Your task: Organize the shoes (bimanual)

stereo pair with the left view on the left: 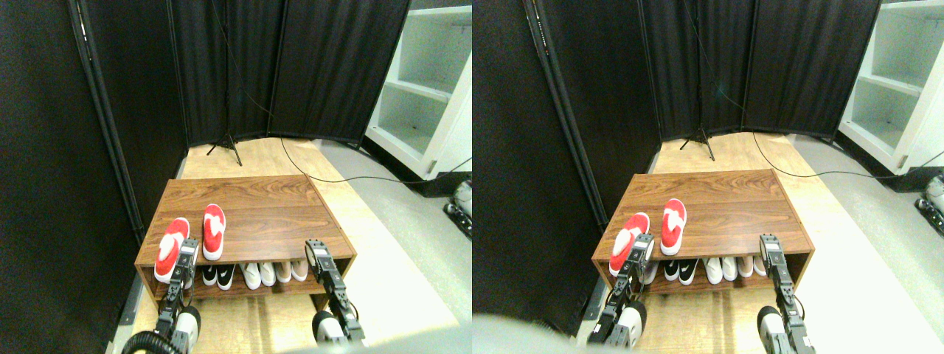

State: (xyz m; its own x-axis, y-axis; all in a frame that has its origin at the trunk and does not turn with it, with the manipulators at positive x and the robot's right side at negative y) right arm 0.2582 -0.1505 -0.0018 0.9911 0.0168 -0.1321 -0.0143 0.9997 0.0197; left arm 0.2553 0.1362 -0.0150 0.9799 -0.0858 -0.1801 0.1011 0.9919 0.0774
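On the left end of a low walnut-toned shoe bench (273, 210), two bright red slip-on shoes sit side by side but out of line. The left red shoe (170, 248) lies at the front-left corner, its long axis tilted, toe leaning right and heel overhanging toward the front edge. The right red shoe (213, 231) stands just beside it, set a little farther back and nearly straight front to back. A narrow gap keeps the two apart.

Directly in that gap's near end rises the left pincer (187, 251), touching or almost touching the left red shoe's inner side; whether its jaws are parted or closed cannot be told at this size. The right pincer (317, 251) hovers over the bench's front edge, well apart from both shoes, its jaw state equally unreadable. Judged from this, the left arm is far nearer the pair, and the right would have to cross leftward to help.

Below the top, a shelf holds a row of white, beige and black-and-white shoes (254, 274). Black curtains (332, 66) back the scene.
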